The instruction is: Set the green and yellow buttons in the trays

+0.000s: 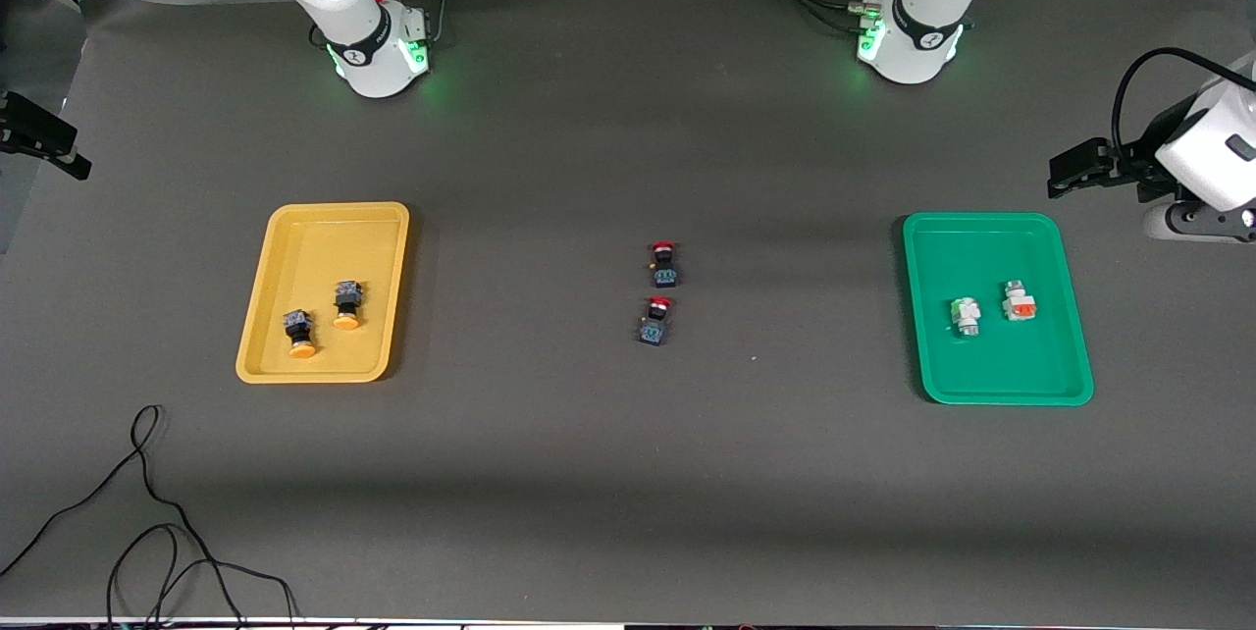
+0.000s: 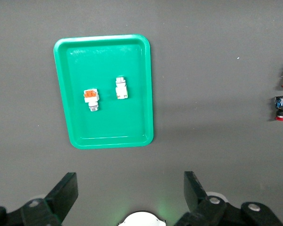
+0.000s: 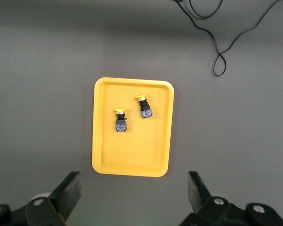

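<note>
The yellow tray (image 1: 324, 247) lies toward the right arm's end and holds two dark switches with yellow-orange caps (image 1: 299, 333) (image 1: 345, 304). It also shows in the right wrist view (image 3: 132, 150) with both switches (image 3: 120, 120) (image 3: 144, 107). The green tray (image 1: 991, 365) lies toward the left arm's end and holds a green-marked white switch (image 1: 967, 316) and an orange-red-marked one (image 1: 1019, 302). My left gripper (image 2: 130, 188) is open and empty, high above the table between its base and the green tray (image 2: 132, 117). My right gripper (image 3: 132, 188) is open and empty, high above the table by the yellow tray.
Two dark switches with red caps (image 1: 664, 262) (image 1: 654, 321) lie at the table's middle. A loose black cable (image 1: 147, 512) lies nearer the front camera than the yellow tray. My left wrist and gripper hang in the air at the left arm's end, and my right gripper (image 1: 39, 134) at the right arm's end.
</note>
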You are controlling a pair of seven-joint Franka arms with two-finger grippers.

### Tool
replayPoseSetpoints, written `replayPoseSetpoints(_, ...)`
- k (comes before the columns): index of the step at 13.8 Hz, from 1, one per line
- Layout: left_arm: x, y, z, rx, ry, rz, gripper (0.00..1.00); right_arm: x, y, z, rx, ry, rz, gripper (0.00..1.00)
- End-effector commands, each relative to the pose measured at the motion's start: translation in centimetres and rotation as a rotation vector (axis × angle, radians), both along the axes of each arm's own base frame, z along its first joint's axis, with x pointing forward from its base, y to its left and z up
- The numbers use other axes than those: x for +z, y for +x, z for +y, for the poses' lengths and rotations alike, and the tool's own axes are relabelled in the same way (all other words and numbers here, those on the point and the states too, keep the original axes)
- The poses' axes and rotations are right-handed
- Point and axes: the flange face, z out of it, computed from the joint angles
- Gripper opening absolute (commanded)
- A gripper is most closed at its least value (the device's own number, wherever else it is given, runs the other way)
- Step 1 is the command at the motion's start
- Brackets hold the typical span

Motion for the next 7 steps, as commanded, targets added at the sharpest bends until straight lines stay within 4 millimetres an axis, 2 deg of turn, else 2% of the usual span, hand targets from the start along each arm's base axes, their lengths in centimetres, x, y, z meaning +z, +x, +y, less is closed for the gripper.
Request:
replayPoseSetpoints(1, 0.69, -0.58, 0.01, -0.009, 0.007, -0.001, 1.00, 0.42, 1.04, 0.78, -0.123, 0.011, 0.024, 1.00)
replayPoseSetpoints(7, 0.68, -0.60, 0.01, -0.009, 0.007, 0.000, 1.00, 0.34, 1.00, 0.45, -0.128, 0.011, 0.025, 1.00)
